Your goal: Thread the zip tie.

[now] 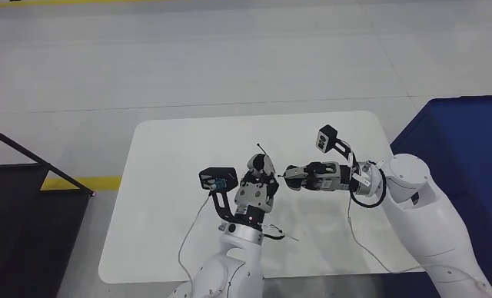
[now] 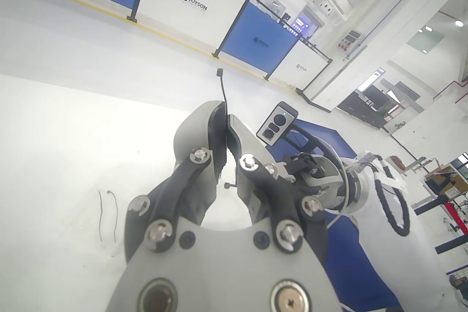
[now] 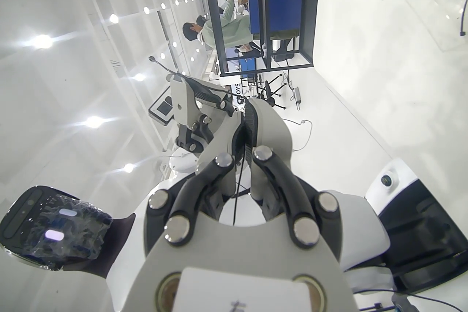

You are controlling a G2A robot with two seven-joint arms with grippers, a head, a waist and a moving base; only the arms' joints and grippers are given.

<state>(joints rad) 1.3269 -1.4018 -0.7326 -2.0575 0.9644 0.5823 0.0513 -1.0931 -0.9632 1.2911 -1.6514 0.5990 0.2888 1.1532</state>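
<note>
A black zip tie (image 2: 222, 88) stands up out of my left gripper (image 2: 226, 113), which is shut on its strap; the square head (image 2: 219, 72) is at the free upper end. Over the white table (image 1: 169, 221), the left gripper (image 1: 263, 169) is in the middle, with the tie's tip (image 1: 260, 149) poking out. My right gripper (image 1: 289, 175) is just to its right, almost touching it. The right gripper (image 3: 245, 108) is shut on a thin black strap (image 3: 238, 189) that runs back between its fingers. I cannot tell whether that strap belongs to the same tie. Beyond it is the left gripper (image 3: 186, 97).
Two loose thin black ties (image 2: 108, 218) lie on the table beside the left arm. A clear plastic bag (image 3: 438, 2) lies farther off on the table. A blue surface (image 1: 461, 137) borders the table's right edge, and a dark frame (image 1: 31, 206) stands off its left side.
</note>
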